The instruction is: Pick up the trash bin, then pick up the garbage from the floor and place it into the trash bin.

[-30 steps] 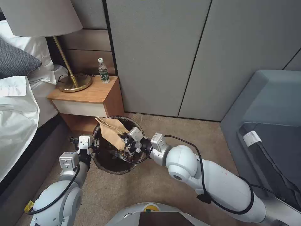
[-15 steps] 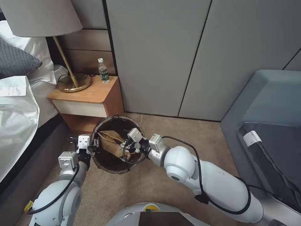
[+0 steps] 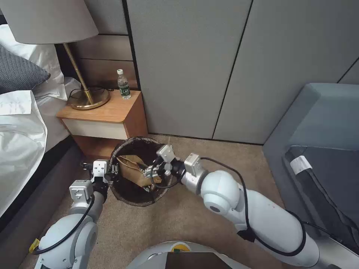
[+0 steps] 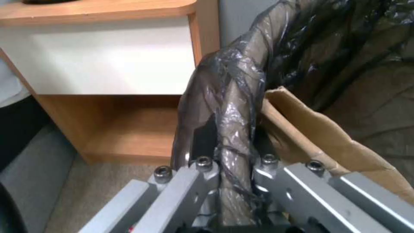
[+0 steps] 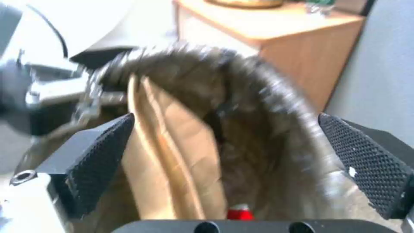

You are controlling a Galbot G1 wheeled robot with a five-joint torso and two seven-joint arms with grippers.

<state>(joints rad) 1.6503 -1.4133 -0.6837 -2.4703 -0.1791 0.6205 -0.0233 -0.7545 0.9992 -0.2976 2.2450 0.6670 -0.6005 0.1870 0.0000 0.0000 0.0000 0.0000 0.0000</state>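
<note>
A water bottle (image 3: 123, 84) stands beside the lamp (image 3: 80, 76) (brass-stemmed) on the nightstand (image 3: 112, 116).

Paper bag (image 3: 134, 170) released, right gripper (image 3: 149, 172) open.

Trash bin (image 3: 136, 194) liner was seen as thin, glossy, crinkled plastic film; brown paper bag (image 3: 131, 170) matt and creased; right gripper (image 5: 224, 168) pads (image 5: 101, 161) black, dimpled rubber; left gripper (image 4: 233, 191) links brushed metal; nightstand (image 3: 108, 112) smooth wood; carpet (image 3: 179, 220) matt pile
</note>
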